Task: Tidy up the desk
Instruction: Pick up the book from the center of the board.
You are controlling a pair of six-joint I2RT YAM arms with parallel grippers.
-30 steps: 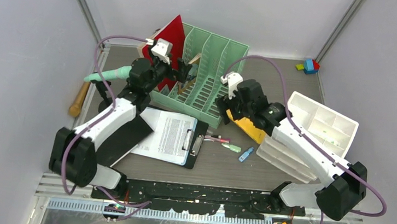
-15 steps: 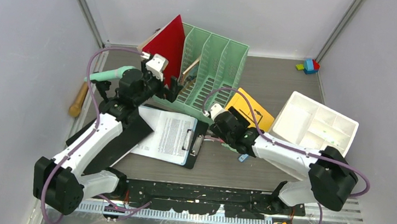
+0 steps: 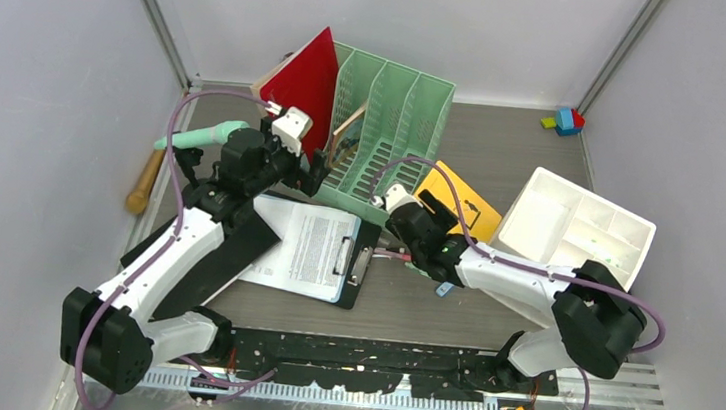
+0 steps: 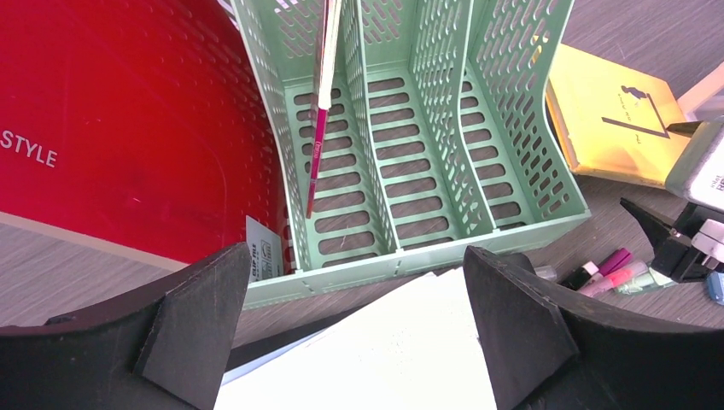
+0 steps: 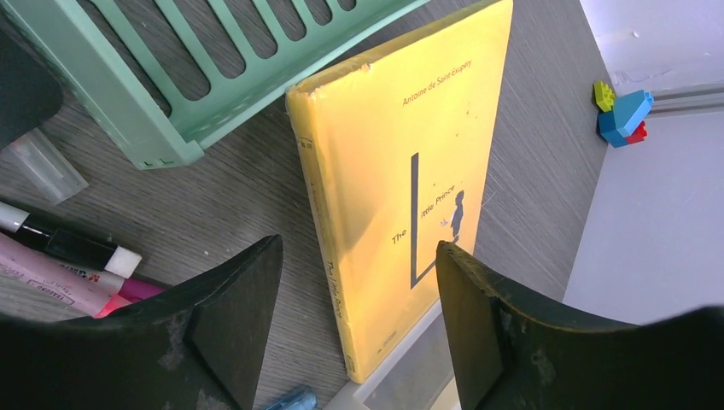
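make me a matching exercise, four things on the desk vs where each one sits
Things:
1 yellow book
2 red folder
3 clipboard
4 toy blocks

Places:
a far right corner of the desk
b upright beside the green rack, on its left in the top view
c flat between the rack and the white tray
d flat in front of the rack, holding papers

Pairs: 1-c, 2-b, 3-d, 4-a

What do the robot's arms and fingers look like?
The left arm and right arm match: smooth white shells between chunky black joints, each with a purple cable looping alongside. A small white box sits at each wrist. The fingers are matte black, broad, tapering to blunt tips.
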